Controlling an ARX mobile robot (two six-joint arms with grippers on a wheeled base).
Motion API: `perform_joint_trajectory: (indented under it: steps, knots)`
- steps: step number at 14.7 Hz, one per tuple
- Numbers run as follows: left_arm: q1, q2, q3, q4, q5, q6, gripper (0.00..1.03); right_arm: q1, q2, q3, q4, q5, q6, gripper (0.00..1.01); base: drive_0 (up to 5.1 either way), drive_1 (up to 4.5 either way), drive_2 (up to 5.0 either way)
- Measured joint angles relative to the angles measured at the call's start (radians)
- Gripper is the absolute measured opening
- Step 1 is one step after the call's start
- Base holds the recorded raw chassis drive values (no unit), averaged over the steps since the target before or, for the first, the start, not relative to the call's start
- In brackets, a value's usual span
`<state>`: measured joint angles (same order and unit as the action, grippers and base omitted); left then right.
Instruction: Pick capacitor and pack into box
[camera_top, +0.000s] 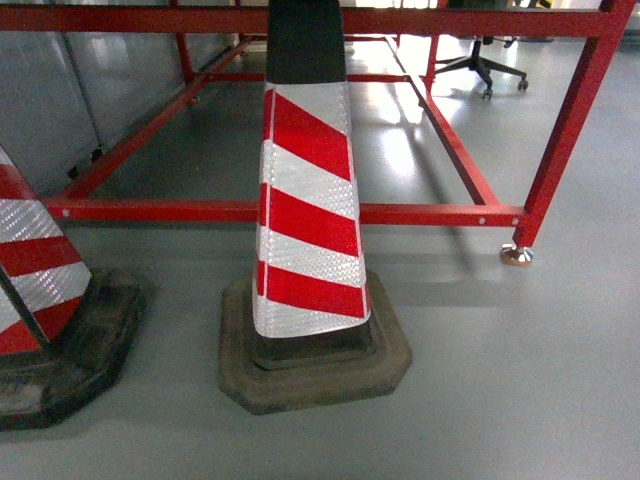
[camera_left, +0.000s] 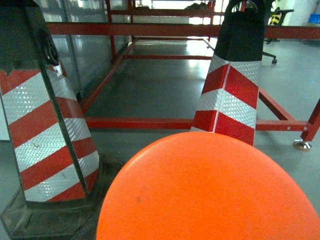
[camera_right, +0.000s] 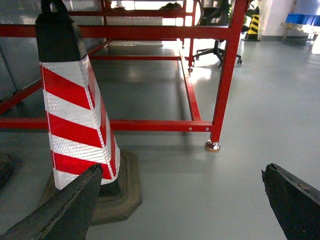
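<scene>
Grey floor (camera_top: 520, 400) fills all three views — no table, no box anywhere in frame. The relation the next move depends on, which way the box lies from either end effector, cannot be read here; the left arm is nearer to the orange dome, likely the capacitor.

Red steel frame (camera_top: 300, 212) runs across the floor behind, its foot (camera_top: 516, 255) at right in the head view. An office chair (camera_top: 485, 62) stands far back.

Striped traffic cone (camera_top: 305, 215) stands upright on its dark base (camera_top: 315, 375), dead centre in the head view; a second cone (camera_top: 35, 270) sits at the left edge.

Left wrist view — an orange dome (camera_left: 207, 192) blocks the lower frame; the left end effector is not visible.

Right end effector (camera_right: 182, 210): two dark fingers (camera_right: 65, 207) spread wide apart, nothing between them, floor below.

Judgement: the robot likely has to find the work area first.
</scene>
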<state>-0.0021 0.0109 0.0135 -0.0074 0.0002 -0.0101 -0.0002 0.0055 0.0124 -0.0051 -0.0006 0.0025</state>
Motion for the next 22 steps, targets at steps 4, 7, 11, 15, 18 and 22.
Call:
perform_joint_trajectory:
  steps: [4, 7, 11, 15, 18, 22]
  knots:
    - [0.0, 0.0, 0.0, 0.0, 0.0, 0.0, 0.43, 0.0, 0.0, 0.0, 0.0, 0.0, 0.0, 0.98, 0.0, 0.0, 0.0]
    - [0.0, 0.0, 0.0, 0.001, 0.0, 0.0, 0.43, 0.0, 0.0, 0.0, 0.0, 0.0, 0.0, 0.98, 0.0, 0.0, 0.0]
    - [0.0, 0.0, 0.0, 0.001, 0.0, 0.0, 0.43, 0.0, 0.0, 0.0, 0.0, 0.0, 0.0, 0.98, 0.0, 0.0, 0.0]
    - [0.0, 0.0, 0.0, -0.001, 0.0, 0.0, 0.43, 0.0, 0.0, 0.0, -0.002, 0.0, 0.0, 0.98, 0.0, 0.0, 0.0]
    - [0.0, 0.0, 0.0, 0.0, 0.0, 0.0, 0.43, 0.0, 0.0, 0.0, -0.001, 0.001, 0.0, 0.98, 0.0, 0.0, 0.0]
    - [0.0, 0.0, 0.0, 0.0, 0.0, 0.004, 0.43, 0.0, 0.0, 0.0, -0.001, 0.0, 0.0, 0.98, 0.0, 0.0, 0.0]
